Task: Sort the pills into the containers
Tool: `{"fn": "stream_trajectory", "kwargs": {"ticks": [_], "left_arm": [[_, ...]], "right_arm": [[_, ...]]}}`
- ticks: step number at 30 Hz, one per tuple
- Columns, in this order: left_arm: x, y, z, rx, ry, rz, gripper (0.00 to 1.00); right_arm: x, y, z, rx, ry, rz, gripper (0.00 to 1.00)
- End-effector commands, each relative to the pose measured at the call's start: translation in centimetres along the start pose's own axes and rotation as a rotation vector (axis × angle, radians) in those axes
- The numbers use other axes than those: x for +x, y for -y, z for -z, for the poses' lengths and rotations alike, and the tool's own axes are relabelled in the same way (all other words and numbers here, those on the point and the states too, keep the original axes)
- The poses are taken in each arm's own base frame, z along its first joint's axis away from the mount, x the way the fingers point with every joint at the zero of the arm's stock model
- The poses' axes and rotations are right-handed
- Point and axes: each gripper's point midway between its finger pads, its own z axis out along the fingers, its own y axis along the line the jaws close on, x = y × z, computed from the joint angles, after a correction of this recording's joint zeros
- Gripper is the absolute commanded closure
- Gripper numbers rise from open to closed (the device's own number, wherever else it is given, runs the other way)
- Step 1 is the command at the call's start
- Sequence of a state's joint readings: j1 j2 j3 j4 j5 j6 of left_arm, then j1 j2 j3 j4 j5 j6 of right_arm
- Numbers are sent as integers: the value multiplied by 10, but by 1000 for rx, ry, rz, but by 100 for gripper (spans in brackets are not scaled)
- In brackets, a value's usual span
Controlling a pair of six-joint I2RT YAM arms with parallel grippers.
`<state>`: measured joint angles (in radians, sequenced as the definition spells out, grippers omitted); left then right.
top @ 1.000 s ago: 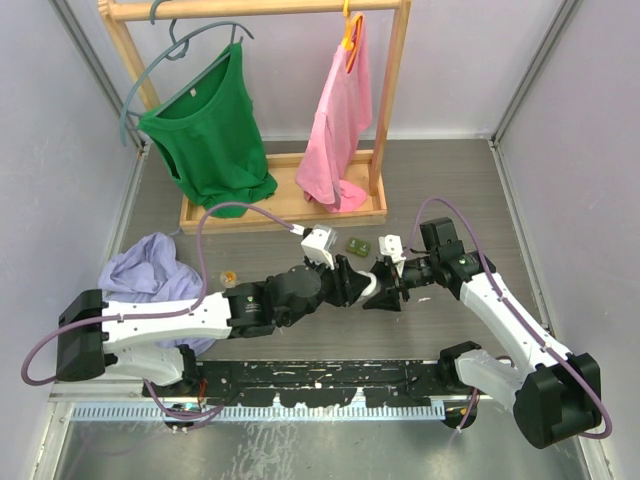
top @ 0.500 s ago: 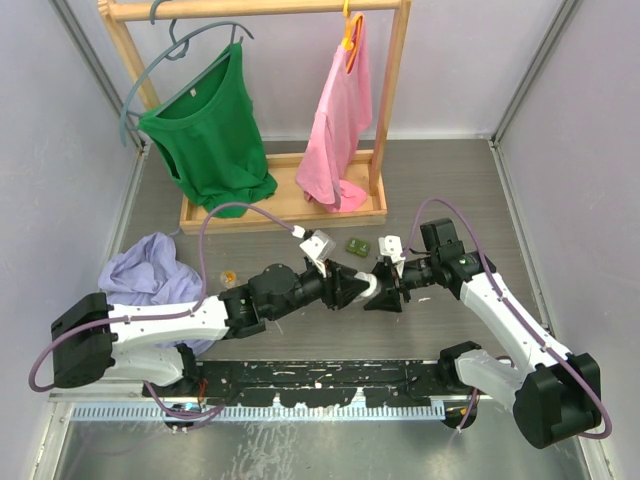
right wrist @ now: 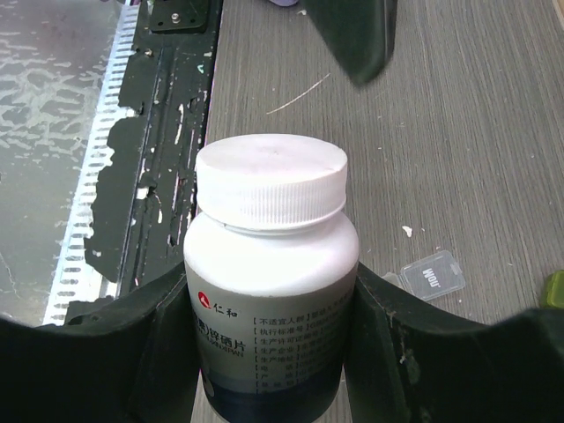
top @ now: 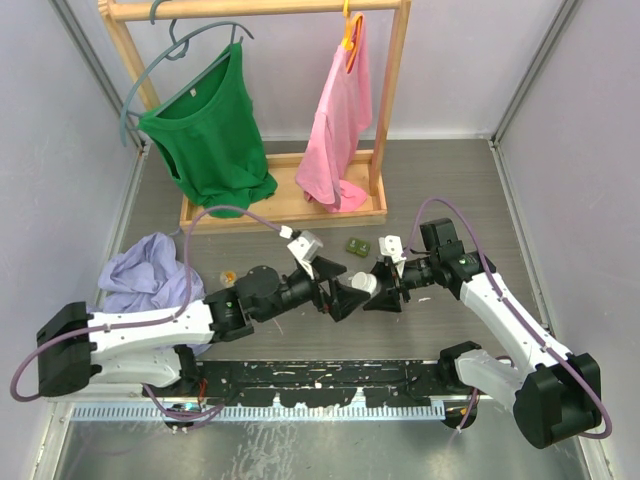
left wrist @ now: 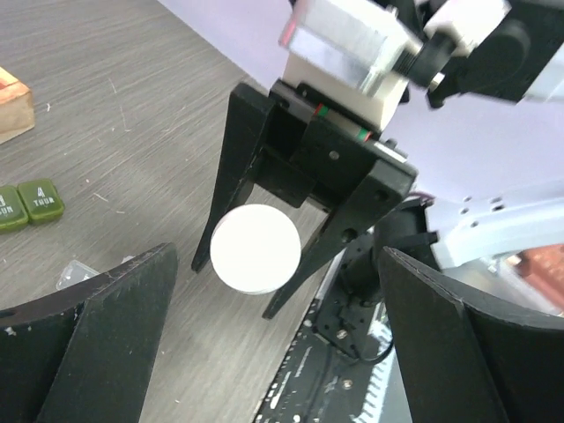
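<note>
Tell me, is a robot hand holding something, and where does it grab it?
The right hand holds the white pill bottle around its body, below the cap. The left hand is open, holding nothing.

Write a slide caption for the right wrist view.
Right hand holds a capped white plastic pill bottle; grey wood-grain table behind.

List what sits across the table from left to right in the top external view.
Lavender cloth → left gripper → white bottle
</note>
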<state>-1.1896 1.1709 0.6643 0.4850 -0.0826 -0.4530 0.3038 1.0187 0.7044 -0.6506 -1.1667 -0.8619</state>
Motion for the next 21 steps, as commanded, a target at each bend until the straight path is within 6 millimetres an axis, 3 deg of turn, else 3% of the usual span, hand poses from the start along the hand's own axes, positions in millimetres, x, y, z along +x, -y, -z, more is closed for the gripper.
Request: {"fn": "stream_trajectory", "kwargs": {"ticks": [1, 11, 21], "left_arm": [[-34, 5, 18, -38, 89, 125, 2], [-54, 14, 38, -11, 156, 297, 2], [-45, -23, 32, -257, 149, 405, 2]], "right_arm": [[-26, 4, 3, 0, 55, 99, 85], [-27, 4, 4, 2, 54, 103, 85], [-27, 4, 4, 4, 52, 105, 85]]}}
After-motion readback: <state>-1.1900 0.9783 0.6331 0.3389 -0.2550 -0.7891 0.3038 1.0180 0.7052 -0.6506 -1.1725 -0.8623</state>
